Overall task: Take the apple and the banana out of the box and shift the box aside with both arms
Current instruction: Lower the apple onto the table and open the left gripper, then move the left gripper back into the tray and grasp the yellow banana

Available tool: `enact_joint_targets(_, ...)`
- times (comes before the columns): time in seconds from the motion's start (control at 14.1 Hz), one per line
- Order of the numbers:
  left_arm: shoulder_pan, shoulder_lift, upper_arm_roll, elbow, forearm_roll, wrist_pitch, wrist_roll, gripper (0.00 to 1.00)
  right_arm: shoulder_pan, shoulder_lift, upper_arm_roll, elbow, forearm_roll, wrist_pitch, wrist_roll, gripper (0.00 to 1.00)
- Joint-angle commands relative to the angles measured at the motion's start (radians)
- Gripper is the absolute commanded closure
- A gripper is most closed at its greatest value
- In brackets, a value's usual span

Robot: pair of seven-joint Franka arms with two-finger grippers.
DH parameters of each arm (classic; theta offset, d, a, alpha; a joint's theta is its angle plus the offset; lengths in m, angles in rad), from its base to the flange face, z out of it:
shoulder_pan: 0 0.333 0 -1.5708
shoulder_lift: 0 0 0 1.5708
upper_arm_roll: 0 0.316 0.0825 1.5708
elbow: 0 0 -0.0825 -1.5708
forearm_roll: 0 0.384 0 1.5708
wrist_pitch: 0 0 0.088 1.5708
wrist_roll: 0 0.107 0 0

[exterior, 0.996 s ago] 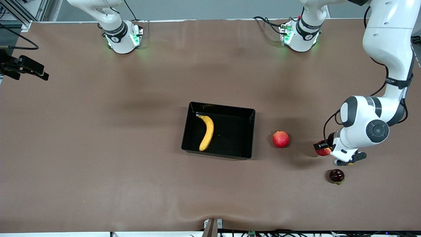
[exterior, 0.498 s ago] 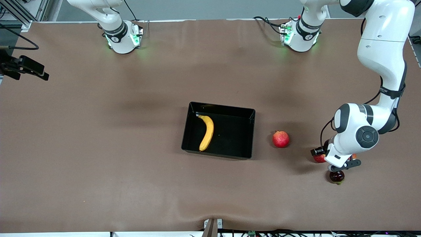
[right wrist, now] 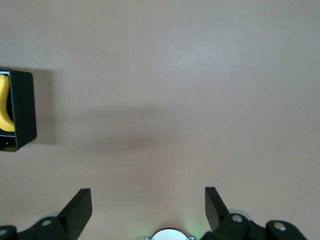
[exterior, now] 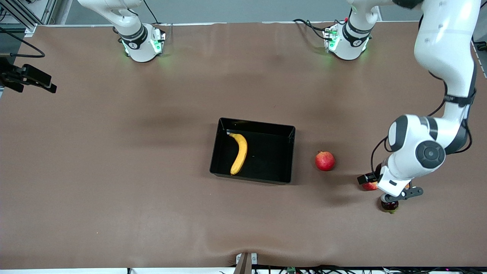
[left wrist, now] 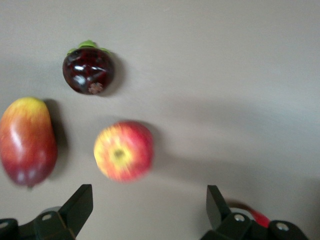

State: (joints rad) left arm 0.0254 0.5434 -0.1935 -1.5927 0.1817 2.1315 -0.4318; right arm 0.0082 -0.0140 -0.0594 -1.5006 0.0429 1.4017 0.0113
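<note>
Jaws spread, both grippers | left gripper over apple | brown table

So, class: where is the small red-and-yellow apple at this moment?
The apple lies on the table toward the left arm's end, under the open left gripper, beside the mango and the dark mangosteen.

From the front we see only a sliver of the apple under the left arm; the mango is almost wholly hidden there.
</note>
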Motion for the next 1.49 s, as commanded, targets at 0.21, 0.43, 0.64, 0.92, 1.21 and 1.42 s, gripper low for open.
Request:
enact_joint_targets(0.21,-0.096,-0.1,-0.234,-0.03,0.024,-0.107,-0.318,0.0,-0.002,0.003,0.004,0.01,-0.005,-0.007,0.013,0.0)
enact_joint_targets(0.43,-0.232,-0.063,-0.234,-0.015,0.021,-0.091,-0.36,0.0,-0.002,0.003,0.004,0.01,-0.005,-0.007,0.013,0.0)
enact_joint_targets(0.64,-0.349,0.027,-0.225,0.005,0.077,0.032,-0.398,0.0,-0.001,0.003,0.004,0.01,-0.005,-0.006,0.013,0.0)
enact_joint_targets(0.92,-0.439,0.197,-0.224,0.133,0.165,0.136,-0.568,0.0,-0.002,0.006,0.004,0.011,-0.003,-0.006,0.013,0.0)
enact_joint_targets(1.21,-0.554,0.3,-0.141,0.209,0.183,0.148,-0.642,0.0,0.004,0.006,0.004,0.011,0.0,-0.006,0.013,0.0)
enact_joint_targets(1.42,-0.591,0.314,-0.107,0.206,0.182,0.159,-0.65,0.0,0.004,0.008,0.004,0.011,-0.001,-0.006,0.013,0.0)
